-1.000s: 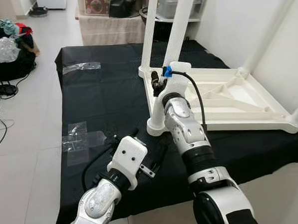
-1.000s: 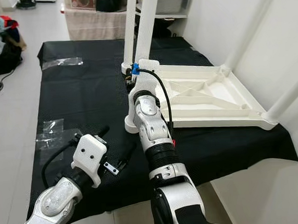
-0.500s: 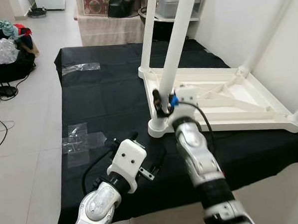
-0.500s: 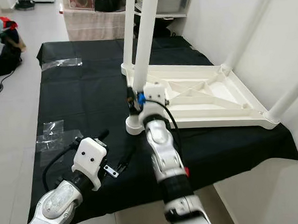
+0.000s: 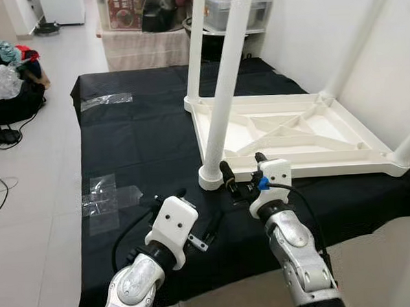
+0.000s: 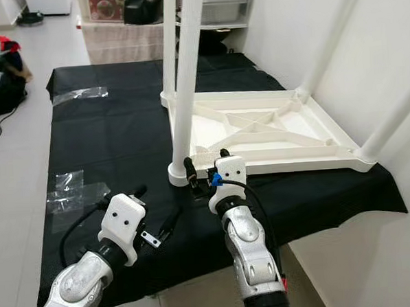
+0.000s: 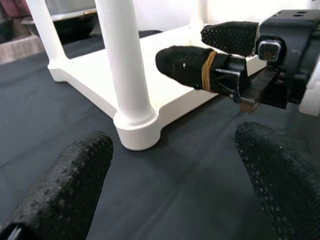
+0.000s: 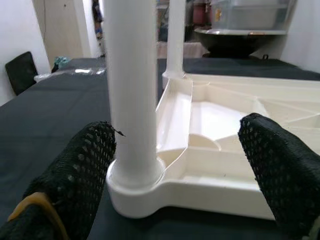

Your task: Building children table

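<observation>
The left claw (image 5: 195, 219) is spread apart, holding nothing, over the black worktop (image 5: 136, 143). The right claw (image 5: 242, 171) is apart too. Just past it, the near leg (image 5: 224, 90) stands straight up in the upside-down white table (image 5: 307, 131). All four legs seem fitted (nearly done).

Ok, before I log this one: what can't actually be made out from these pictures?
- Tops of the white plastic table legs: cut off by the upper edge in both eye views.
- Seating of the near leg in its socket on the upturned white plastic tabletop: the joint's inside is hidden in every view.
- Small silvery part fixed to the left claw: too small to identify, partly hidden.
- Items on the far shelf: too small and cropped.
</observation>
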You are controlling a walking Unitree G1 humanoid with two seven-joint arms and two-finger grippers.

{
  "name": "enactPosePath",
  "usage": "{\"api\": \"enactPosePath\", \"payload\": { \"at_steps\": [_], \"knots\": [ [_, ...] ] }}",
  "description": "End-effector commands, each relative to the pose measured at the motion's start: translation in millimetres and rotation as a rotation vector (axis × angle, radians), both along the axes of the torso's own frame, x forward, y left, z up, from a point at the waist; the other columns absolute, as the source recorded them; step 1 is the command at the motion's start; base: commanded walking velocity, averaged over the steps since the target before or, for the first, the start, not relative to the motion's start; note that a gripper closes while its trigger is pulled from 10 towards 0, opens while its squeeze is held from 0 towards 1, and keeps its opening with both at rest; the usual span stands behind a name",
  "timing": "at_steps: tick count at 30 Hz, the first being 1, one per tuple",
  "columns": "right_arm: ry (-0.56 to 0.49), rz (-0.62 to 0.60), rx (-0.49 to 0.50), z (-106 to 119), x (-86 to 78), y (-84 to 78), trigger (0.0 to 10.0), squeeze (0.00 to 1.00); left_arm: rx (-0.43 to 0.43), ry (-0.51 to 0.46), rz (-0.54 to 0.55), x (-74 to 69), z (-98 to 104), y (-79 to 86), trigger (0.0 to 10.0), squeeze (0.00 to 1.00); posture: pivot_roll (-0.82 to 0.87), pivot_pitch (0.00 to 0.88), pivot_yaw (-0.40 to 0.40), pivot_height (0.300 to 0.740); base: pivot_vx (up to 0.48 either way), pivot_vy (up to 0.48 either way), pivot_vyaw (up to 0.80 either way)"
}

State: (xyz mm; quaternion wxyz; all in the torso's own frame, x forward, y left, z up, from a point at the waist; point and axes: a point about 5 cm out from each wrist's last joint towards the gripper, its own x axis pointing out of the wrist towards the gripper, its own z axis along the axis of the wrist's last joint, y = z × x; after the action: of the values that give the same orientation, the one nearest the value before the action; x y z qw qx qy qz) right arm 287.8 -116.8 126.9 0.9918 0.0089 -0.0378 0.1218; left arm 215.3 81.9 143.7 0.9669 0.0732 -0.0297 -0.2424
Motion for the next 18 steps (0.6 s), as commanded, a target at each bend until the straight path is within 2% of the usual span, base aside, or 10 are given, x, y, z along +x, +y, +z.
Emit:
{"api": "enactPosePath", "payload": {
  "at_steps": [1, 9, 18],
  "knots": [
    [0.006, -0.005, -0.008, 0, -1.5, -1.2, 10.0, 0.0, -0.016, 0.022, 0.017, 0.2, -4, 1.4, 10.0, 0.0, 0.04, 0.0, -0.083, 0.74, 0.0, 0.0, 0.0],
    [0.009, 0.013, -0.038, 1, -6.8, -1.0, 10.0, 0.0, -0.038, 0.058, 0.049, 5.0, -10, 3.4, 10.0, 0.0, 0.04, 0.0, -0.078, 0.74, 0.0, 0.0, -0.79],
    [0.053, 0.034, -0.066, -5, -8.0, 3.5, 10.0, 0.0, -0.04, 0.079, 0.085, 6.0, -15, 7.8, 10.0, 0.0, 0.04, 0.0, -0.083, 0.74, 0.0, 0.0, 0.0]
  ]
}}
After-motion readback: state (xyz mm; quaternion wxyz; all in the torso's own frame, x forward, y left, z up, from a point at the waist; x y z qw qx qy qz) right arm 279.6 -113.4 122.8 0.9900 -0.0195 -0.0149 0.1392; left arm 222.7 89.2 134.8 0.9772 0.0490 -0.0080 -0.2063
